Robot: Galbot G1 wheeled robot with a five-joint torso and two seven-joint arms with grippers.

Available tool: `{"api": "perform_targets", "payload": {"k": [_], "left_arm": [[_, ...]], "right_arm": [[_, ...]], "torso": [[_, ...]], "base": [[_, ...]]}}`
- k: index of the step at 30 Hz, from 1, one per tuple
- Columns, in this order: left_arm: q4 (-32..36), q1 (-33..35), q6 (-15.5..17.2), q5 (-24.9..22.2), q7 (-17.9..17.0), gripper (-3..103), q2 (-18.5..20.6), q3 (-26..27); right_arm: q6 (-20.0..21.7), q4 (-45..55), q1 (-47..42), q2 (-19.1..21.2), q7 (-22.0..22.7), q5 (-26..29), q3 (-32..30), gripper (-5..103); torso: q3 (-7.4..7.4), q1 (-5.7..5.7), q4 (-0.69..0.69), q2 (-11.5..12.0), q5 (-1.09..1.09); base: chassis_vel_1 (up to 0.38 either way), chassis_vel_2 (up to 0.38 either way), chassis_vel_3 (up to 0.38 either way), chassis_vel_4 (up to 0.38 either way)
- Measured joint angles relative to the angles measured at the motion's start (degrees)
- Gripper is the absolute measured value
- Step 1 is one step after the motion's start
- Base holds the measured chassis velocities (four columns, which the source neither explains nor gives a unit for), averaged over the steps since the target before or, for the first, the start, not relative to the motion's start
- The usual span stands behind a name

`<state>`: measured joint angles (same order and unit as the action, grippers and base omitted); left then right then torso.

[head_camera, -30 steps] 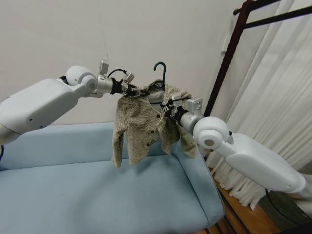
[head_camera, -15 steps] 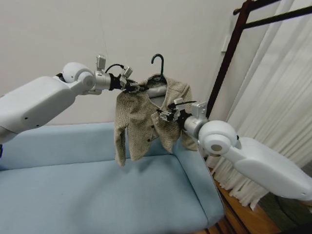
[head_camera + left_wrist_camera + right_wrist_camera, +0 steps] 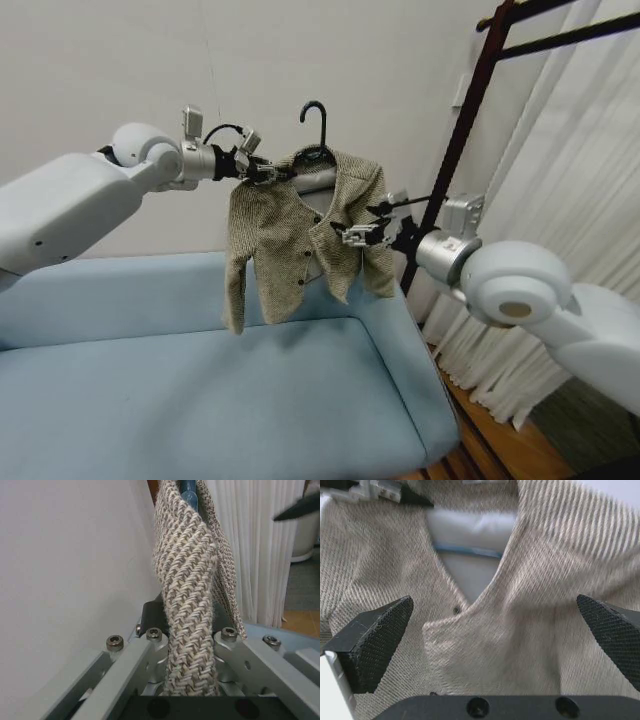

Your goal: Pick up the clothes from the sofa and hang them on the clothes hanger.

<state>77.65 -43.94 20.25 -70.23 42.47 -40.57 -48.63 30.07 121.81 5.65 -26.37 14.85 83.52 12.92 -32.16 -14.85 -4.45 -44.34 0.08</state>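
Note:
A beige herringbone cardigan (image 3: 300,235) hangs on a dark hanger (image 3: 314,125) above the blue sofa (image 3: 200,390). My left gripper (image 3: 262,172) is shut on the cardigan's shoulder, and its wrist view shows the knit (image 3: 190,630) pinched between the jaws. My right gripper (image 3: 368,228) stands open in front of the cardigan's right side, fingers (image 3: 380,635) spread wide and apart from the cloth (image 3: 485,625). The dark wooden clothes rack (image 3: 470,110) rises at the right.
White curtains (image 3: 560,230) hang behind the rack on the right. A white wall (image 3: 120,70) backs the sofa. Wooden floor (image 3: 490,440) shows at the sofa's right end.
My right gripper let go of the cardigan and drew back to the right, fingers open. My left gripper lifted the hanger and cardigan slightly up and left.

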Motion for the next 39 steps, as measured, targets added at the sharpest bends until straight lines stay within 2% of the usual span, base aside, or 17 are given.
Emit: {"api": "perform_targets", "payload": {"k": [1,4,5,7,9,12,15,16,18,20,25,34,37,39], "left_arm": [[-0.2,-0.3,-1.3,1.9,2.4,11,0.7,-0.6],[-0.9,-0.6,-3.9,5.8,6.9,11,1.3,-1.3],[-0.9,-0.6,-3.9,5.8,6.9,11,1.3,-1.3],[-2.2,-0.6,-6.0,9.6,10.7,11,0.9,-1.5],[-3.1,-0.2,-7.7,12.0,12.7,11,-0.2,-1.4],[-3.5,0.1,-8.4,13.4,14.2,11,-1.1,-1.2],[-3.6,0.2,-9.0,14.0,15.6,11,-1.7,-0.9],[-3.6,0.4,-9.3,14.3,16.5,11,-2.0,-0.5],[-3.3,0.5,-9.5,14.4,17.0,11,-2.1,-0.4],[-2.8,0.6,-9.7,14.5,17.6,11,-1.9,-0.2],[-1.5,0.6,-9.7,14.5,18.3,11,-1.2,0.0],[-0.9,1.1,-10.2,14.2,20.8,11,-0.2,1.2],[-0.3,1.9,-10.4,14.2,21.2,11,0.8,2.1],[-0.1,2.3,-10.5,14.2,21.2,11,1.1,2.4]], "right_arm": [[0.0,-3.4,0.5,0.8,-8.8,-1.7,-0.4,100],[-1.2,-6.9,1.4,3.2,-20.3,-2.6,0.6,100],[-1.2,-6.9,1.4,3.2,-20.3,-2.6,0.6,100],[-1.2,-8.4,1.0,5.1,-27.0,-3.0,0.0,100],[-0.8,-9.8,0.5,6.0,-30.5,-3.7,-0.9,100],[0.1,-10.9,0.8,6.7,-31.6,-3.7,-1.1,100],[2.2,-12.2,1.7,6.6,-32.2,-3.5,-1.2,100],[4.2,-13.5,2.6,5.9,-32.5,-3.1,-1.3,100],[5.9,-14.8,4.2,4.9,-32.6,-2.7,-0.1,100],[7.3,-17.1,7.6,3.4,-33.5,-2.5,3.6,100],[8.4,-20.1,12.2,1.2,-35.2,-2.6,8.9,100],[8.7,-19.2,15.4,0.7,-35.8,-2.1,15.4,102],[9.0,-19.6,17.0,-0.1,-35.8,-1.7,17.5,92],[9.1,-19.9,17.7,-0.5,-35.7,-1.5,18.2,92]], "torso": [[0.0,0.0,0.01,0.0,0.0],[0.0,0.0,0.0,0.0,0.0],[0.0,0.0,0.0,0.0,0.0],[0.0,0.0,0.0,0.0,-0.01],[0.0,0.0,-0.01,0.0,0.01],[-0.01,0.0,-0.04,0.0,0.02],[0.0,-0.01,-0.04,0.0,0.03],[0.0,0.0,-0.04,0.0,0.02],[0.0,0.0,-0.01,0.0,0.02],[-0.01,0.0,0.01,0.0,0.0],[-0.01,-0.01,0.01,0.0,0.0],[-0.01,-0.01,-0.02,0.0,0.0],[0.0,-0.01,-0.02,0.0,0.0],[-0.01,-0.01,0.0,0.0,-0.01]], "base": [[0.0,0.0,0.0,0.0],[0.0,0.0,0.0,0.0],[0.0,0.0,0.0,0.0],[0.0,0.0,0.0,0.0],[0.0,0.0,0.0,0.0],[0.0,0.0,0.0,0.0],[0.0,0.0,0.0,0.0],[0.0,0.0,0.0,0.0],[0.0,0.0,0.0,0.0],[0.0,0.0,0.0,0.0],[0.0,0.0,0.0,0.0],[0.0,0.0,0.0,0.0],[0.0,0.0,0.0,0.0],[0.0,0.0,0.0,0.0]]}}
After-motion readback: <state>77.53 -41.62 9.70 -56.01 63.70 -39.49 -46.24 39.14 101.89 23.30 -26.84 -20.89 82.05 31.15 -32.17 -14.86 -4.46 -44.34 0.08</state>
